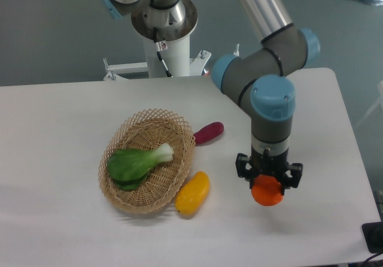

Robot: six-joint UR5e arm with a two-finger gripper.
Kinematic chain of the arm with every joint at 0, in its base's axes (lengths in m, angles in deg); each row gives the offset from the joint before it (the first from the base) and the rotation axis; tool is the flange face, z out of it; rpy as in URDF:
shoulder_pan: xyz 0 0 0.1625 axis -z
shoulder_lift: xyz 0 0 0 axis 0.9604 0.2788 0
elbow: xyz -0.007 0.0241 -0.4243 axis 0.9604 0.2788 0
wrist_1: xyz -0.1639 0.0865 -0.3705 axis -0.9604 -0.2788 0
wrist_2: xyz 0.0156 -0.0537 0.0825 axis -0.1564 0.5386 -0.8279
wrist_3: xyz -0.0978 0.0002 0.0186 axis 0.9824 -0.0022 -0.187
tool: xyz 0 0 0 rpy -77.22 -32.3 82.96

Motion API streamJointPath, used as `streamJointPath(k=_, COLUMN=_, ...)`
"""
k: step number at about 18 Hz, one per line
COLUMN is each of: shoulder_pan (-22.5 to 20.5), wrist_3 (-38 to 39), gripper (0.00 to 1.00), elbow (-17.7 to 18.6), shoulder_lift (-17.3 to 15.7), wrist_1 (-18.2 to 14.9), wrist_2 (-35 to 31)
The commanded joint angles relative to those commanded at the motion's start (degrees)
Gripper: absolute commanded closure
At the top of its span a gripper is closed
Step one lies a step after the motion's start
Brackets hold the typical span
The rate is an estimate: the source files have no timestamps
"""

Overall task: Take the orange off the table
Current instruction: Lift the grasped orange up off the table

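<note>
The orange (267,194) is small, round and bright orange, at the right of the white table (54,135). My gripper (268,180) points down at a slight tilt over it, with its black fingers on both sides of the fruit's upper half. The fingers look closed against the orange. The orange is lifted off the table.
A wicker basket (122,198) holding a green bok choy (136,163) sits left of centre. A yellow-orange mango-like fruit (192,193) lies against its right side. A purple oblong vegetable (208,132) lies behind it. The arm's base (166,33) stands at the table's far edge.
</note>
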Motion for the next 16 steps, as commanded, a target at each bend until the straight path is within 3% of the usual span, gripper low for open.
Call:
streamJointPath(k=3, shoulder_pan=-0.52, wrist_3=-0.09, gripper=0.57, elbow=-6.52, shoulder_lift=-0.97, wrist_1=-8.20, wrist_2=3.07)
streamJointPath(k=5, shoulder_pan=-2.10, wrist_3=-2.61, gripper=0.59, elbow=-7.06, shoulder_lift=-3.33, wrist_1=-11.89, wrist_2=4.31)
streamJointPath(k=12, shoulder_pan=-4.65, wrist_3=-10.98, gripper=0.60, elbow=-6.53, shoulder_lift=-6.77, wrist_1=-19.11, wrist_2=3.78)
streamJointPath(k=16, shoulder_pan=-4.75, wrist_3=-12.13, gripper=0.60, elbow=-6.44, shoulder_lift=-7.47, wrist_1=-19.91, wrist_2=3.87)
